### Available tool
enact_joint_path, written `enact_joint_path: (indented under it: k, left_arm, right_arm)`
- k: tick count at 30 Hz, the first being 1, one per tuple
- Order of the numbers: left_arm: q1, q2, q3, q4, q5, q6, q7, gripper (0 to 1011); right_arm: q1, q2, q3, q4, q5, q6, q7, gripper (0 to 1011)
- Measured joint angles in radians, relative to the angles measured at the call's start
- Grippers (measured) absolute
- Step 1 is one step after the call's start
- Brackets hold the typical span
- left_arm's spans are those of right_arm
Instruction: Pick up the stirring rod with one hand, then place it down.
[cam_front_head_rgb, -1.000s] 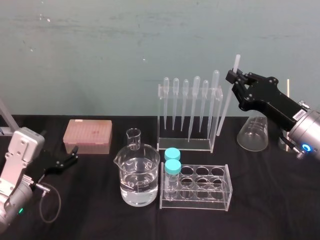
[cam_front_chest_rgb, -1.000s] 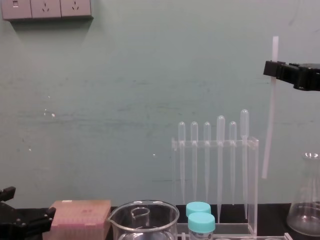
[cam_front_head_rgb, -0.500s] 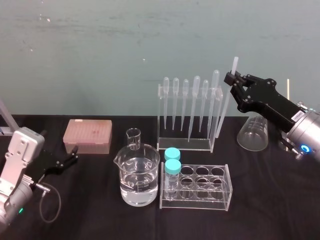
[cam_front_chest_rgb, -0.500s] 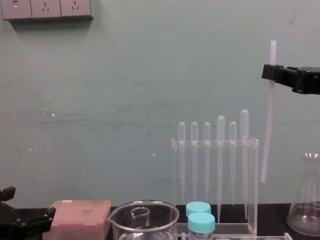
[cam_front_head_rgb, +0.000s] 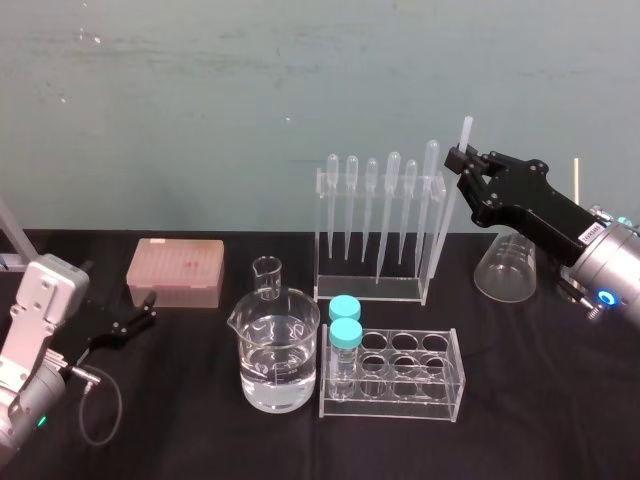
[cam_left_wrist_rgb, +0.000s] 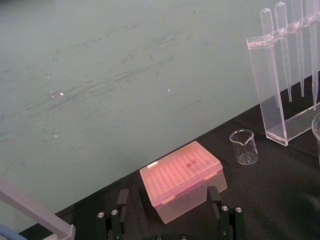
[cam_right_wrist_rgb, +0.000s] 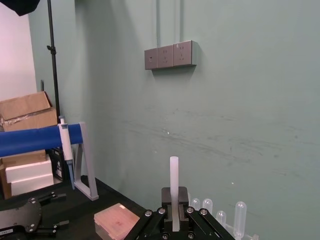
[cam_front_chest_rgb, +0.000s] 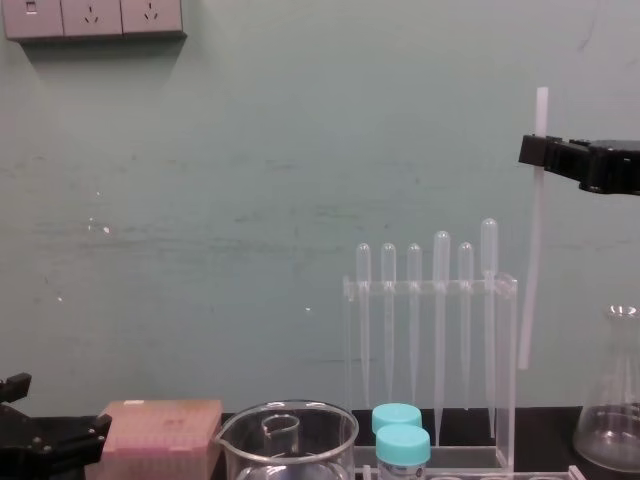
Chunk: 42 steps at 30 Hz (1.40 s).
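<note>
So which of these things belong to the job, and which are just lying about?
In the job: stirring rod, clamped in the right gripper.
Lying about: pipette rack, beaker, small beaker, tube rack, pink box, flask; left gripper parked at left.

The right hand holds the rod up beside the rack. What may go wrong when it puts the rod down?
The right hand grips the stirring rod near its top, so the long lower end could strike the pipette rack beside it. The flask stands under the hand; lowering could knock it. The left hand lies parked at the left.
</note>
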<state>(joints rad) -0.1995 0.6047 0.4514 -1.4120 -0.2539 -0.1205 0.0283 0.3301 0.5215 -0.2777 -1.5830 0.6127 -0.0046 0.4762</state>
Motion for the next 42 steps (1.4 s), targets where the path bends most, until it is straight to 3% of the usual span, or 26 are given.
enact_joint_path:
  k: [35,42]
  left_arm:
    - [0.000,0.000,0.000,0.000,0.000,0.000,0.000,1000]
    - [0.000,0.000,0.000,0.000,0.000,0.000,0.000,1000]
  right_arm:
    - [-0.006,-0.002,-0.002,0.002,0.002,-0.004,-0.004,68]
    - [-0.005,0.008,-0.026,0.007,0.017,-0.004,0.054,68]
